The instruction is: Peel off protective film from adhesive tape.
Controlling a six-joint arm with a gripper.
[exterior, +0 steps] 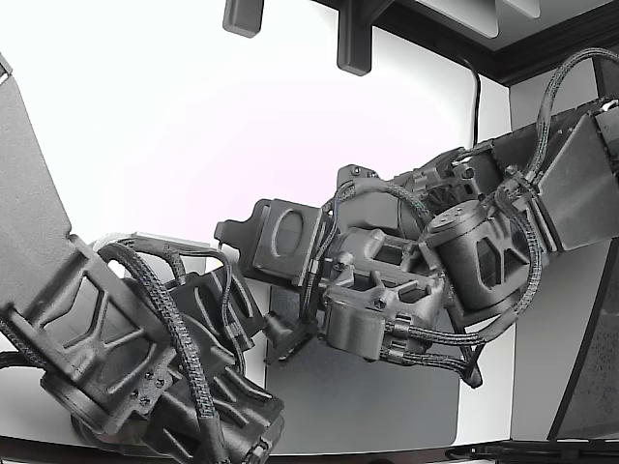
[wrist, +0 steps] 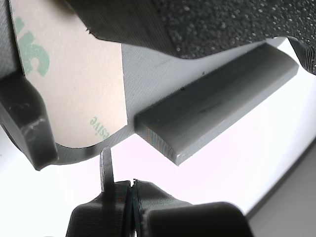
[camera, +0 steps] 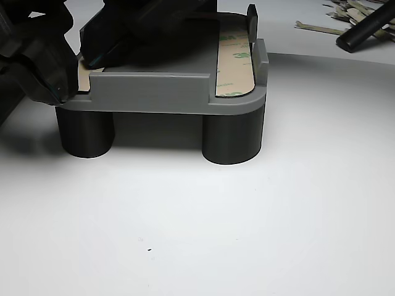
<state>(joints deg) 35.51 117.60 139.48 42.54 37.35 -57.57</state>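
Observation:
In the other view, a grey holder (camera: pixel 154 92) stands on two dark round legs (camera: pixel 231 139). A tan tape strip with green print (camera: pixel 234 61) lies in its right-hand slot. A second tan strip (camera: pixel 83 77) peeks out at the holder's left end, under my black gripper (camera: pixel 65 77). In the wrist view, the tan film (wrist: pixel 74 84) lies on the grey part (wrist: pixel 143 74). My gripper (wrist: pixel 131 185) sits just off its rounded corner, fingers pressed together, and a thin metal tip (wrist: pixel 105 165) points at the film's edge. I see nothing between the fingers.
Several peeled film scraps (camera: pixel 342 12) and a black rod (camera: pixel 364 31) lie at the back right of the white table (camera: pixel 247 234). In the exterior view, two dark arms (exterior: pixel 126 338) (exterior: pixel 464 242) with braided cables crowd the middle over a grey mat (exterior: pixel 387 396).

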